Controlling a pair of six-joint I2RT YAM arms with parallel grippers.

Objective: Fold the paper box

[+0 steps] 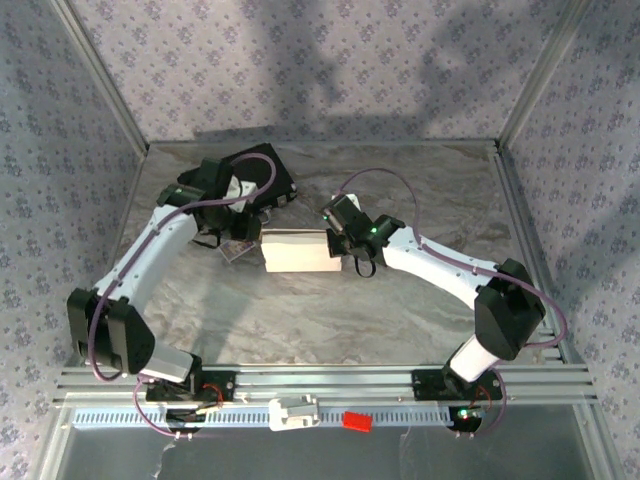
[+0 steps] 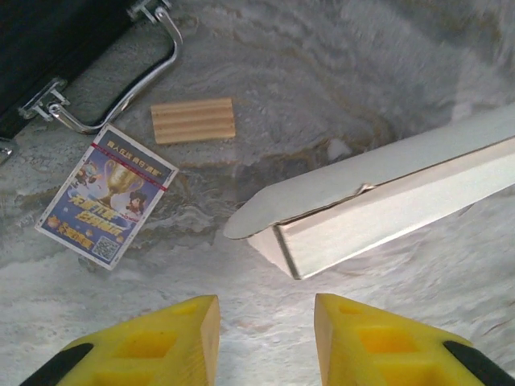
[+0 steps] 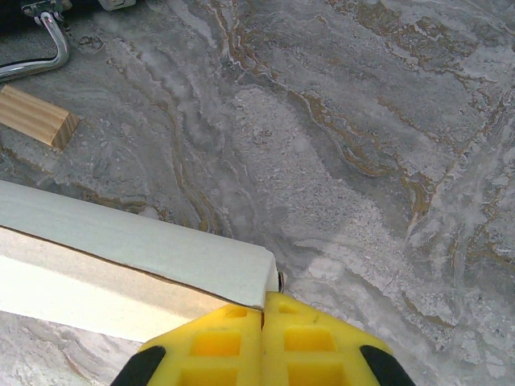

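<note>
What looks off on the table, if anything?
The paper box: at its end facing the left gripper, a rounded flap sticks out untucked. A card and a wooden block lie loose nearby.

Closed fingers (image 3: 217, 346) touch the paper box (image 3: 121, 249) corner.

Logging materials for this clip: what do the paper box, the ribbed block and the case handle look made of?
The paper box: thin matte white cardboard, brownish along its cut edges. The ribbed block: likely pale unfinished wood, judging by its tan grain. The case handle: polished metal, seemingly chromed, with bright reflections.
</note>
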